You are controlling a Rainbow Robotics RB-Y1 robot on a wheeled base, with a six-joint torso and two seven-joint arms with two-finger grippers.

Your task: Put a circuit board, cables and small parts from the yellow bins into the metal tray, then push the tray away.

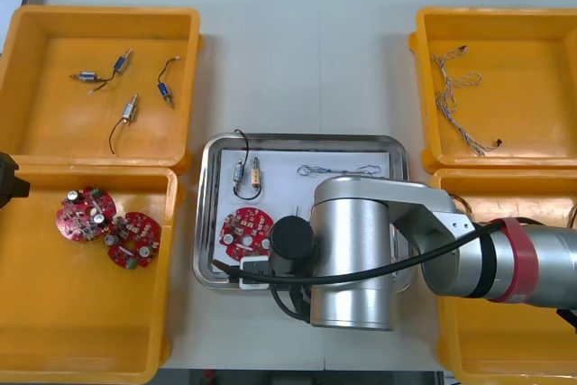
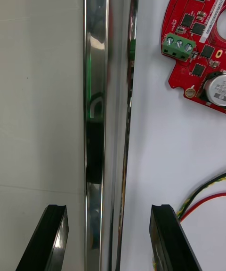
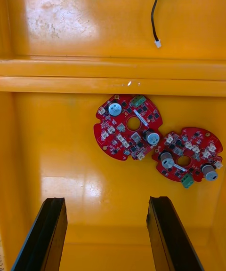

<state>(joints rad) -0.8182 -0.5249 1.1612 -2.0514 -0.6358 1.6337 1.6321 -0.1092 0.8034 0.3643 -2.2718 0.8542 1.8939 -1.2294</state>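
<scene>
The right gripper [image 2: 109, 210] hangs with its jaws wide apart and holding nothing, straddling the near rim of the metal tray [image 2: 96, 87]: one finger over the bare table [image 2: 42, 87], the other over the tray's white inside. Just beside that inner finger lies a red and yellow cable [image 2: 202, 200], with a round red circuit board [image 2: 197, 40] farther in.

In the front view the tray sits between the yellow bins with small metal parts [image 1: 248, 173] and a twisted cable [image 1: 343, 169] loaded too, so the push looks like the step in hand.

The risks sit at the rim. The inner finger could catch the cable and drag it out. The gripper meets the tray near the middle of its near rim, but an off-centre shove may swing the tray into a far yellow bin [image 1: 419, 96]. A finger might ride up the shiny lip and tip the load.

The left gripper [image 3: 107, 201] waits, spread and empty, over two circuit boards [image 3: 128, 126] in the near left bin [image 1: 173, 223].
</scene>
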